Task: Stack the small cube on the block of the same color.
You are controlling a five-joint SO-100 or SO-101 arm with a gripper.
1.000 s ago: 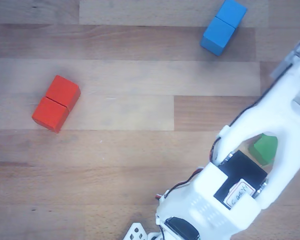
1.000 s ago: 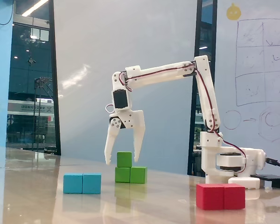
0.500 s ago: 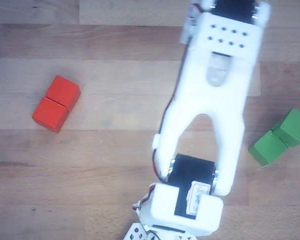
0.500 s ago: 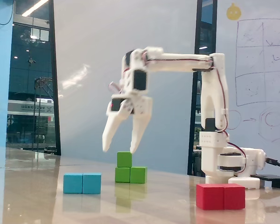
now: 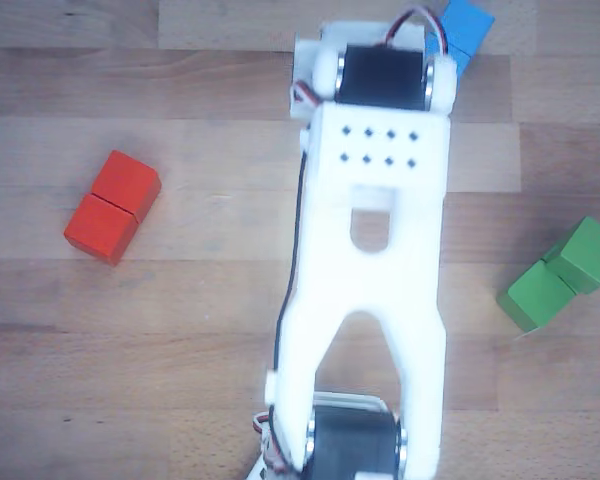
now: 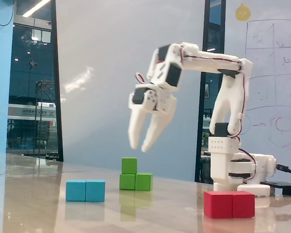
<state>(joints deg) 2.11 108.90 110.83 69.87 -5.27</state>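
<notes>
Gripper (image 6: 141, 144) fingers hang apart and empty, raised well clear above the table (image 6: 165, 208) in the fixed view, tips pointing down and to the left. The small cube (image 6: 129, 165) sits on the left half of the block (image 6: 136, 182), and from the side its edges look roughly flush with that half. Seen from above in the other view, the green pair lies at the right edge, with the cube (image 5: 588, 252) on the block's far end and the block's uncovered half (image 5: 533, 296) showing nearer. Judging by this, the stacking looks done, so the main risk is disturbance: if the arm swings back low over the green stack, a fingertip could clip the cube and knock it off, since nothing but its own weight holds it there. A sweep toward the blue block (image 6: 86, 191) or the red block (image 6: 230, 204) could shove those too, though both stand well apart from the green stack.
</notes>
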